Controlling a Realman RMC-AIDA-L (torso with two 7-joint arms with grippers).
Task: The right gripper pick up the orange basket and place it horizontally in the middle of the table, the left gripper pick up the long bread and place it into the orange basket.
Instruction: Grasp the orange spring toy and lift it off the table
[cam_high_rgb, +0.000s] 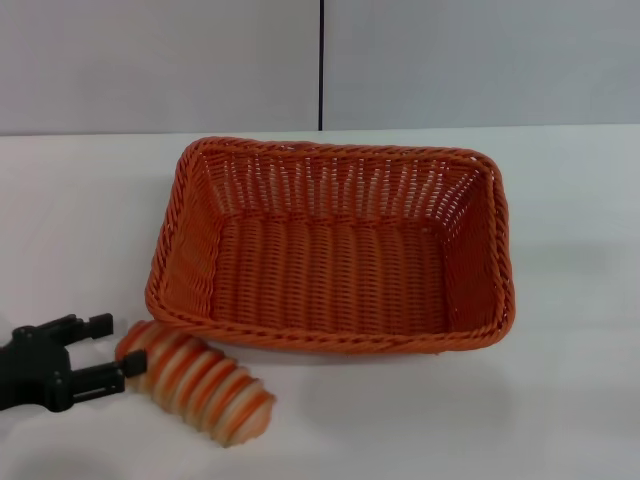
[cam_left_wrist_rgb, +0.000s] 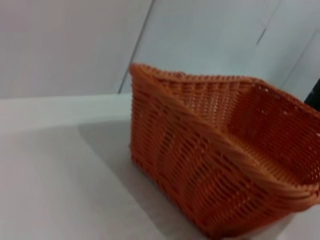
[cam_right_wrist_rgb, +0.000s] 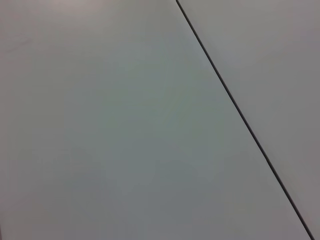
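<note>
The orange basket (cam_high_rgb: 330, 280) stands empty in the middle of the white table (cam_high_rgb: 560, 400), its long side across my view. In the left wrist view the basket (cam_left_wrist_rgb: 210, 170) fills the right part of the frame from close by. The long bread (cam_high_rgb: 200, 385), striped orange and cream, lies on the table just in front of the basket's near left corner. My left gripper (cam_high_rgb: 120, 344) is low at the bread's left end, open, with its near finger against the loaf and the other just beside it. The right gripper is out of view.
A grey wall with a dark vertical seam (cam_high_rgb: 321, 65) runs behind the table. The right wrist view shows only a plain panel with a seam line (cam_right_wrist_rgb: 240, 115). Bare tabletop lies right of the basket and in front of it.
</note>
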